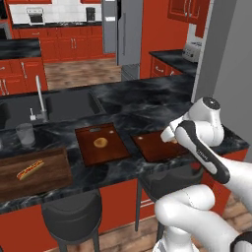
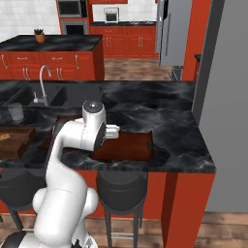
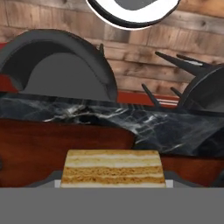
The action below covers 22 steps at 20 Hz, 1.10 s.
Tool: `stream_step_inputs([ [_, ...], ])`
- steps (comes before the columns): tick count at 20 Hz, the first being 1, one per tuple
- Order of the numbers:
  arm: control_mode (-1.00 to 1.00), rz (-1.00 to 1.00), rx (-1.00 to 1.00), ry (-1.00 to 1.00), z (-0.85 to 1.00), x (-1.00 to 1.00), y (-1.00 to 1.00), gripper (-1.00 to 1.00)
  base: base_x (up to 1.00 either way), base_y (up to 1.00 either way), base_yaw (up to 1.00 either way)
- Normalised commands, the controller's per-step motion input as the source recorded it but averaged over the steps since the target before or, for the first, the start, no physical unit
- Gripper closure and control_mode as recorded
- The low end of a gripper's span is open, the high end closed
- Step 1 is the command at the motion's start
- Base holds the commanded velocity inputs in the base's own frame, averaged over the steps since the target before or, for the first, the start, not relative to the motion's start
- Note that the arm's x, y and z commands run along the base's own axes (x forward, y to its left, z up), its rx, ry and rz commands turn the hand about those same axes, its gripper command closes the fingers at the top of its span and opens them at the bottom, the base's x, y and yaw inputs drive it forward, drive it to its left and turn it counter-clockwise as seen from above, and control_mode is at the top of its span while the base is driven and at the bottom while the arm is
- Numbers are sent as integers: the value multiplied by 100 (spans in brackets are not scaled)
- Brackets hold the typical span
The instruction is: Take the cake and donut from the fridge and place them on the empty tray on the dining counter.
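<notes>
Cake (image 3: 113, 168) sitting between end effector (image 3: 112, 183) tips, clamped, hovering right over empty tray (image 1: 156, 146) on dining counter (image 1: 142, 106). So cake leg nearly wrapping up, just needing release. Donut already sitting on tray to the left.

The light is even and bright everywhere, with only soft, faint shadows. The shiny black marble counter top with white veins (image 1: 147, 106) shows pale glare near 12 o'clock. All pictures look a little blurry and blocky.

Glossy veined marble dining counter (image 1: 147, 98), wooden tray (image 2: 131, 147)
</notes>
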Motion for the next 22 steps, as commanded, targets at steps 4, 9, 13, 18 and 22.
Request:
stream_step_inputs([
  [4, -100, 3, 0, 0, -37, 46, 0, 100, 0, 0, 0],
  [9, -100, 0, 0, 0, -33, 39, 5, 100, 0, 0, 0],
  [13, -100, 0, 0, 0, -32, 26, 12, 100, 0, 0, 0],
  [18, -100, 0, 0, 0, -33, 33, 5, 100, 0, 0, 0],
  [22, -100, 0, 0, 0, -30, 43, 0, 100, 0, 0, 0],
])
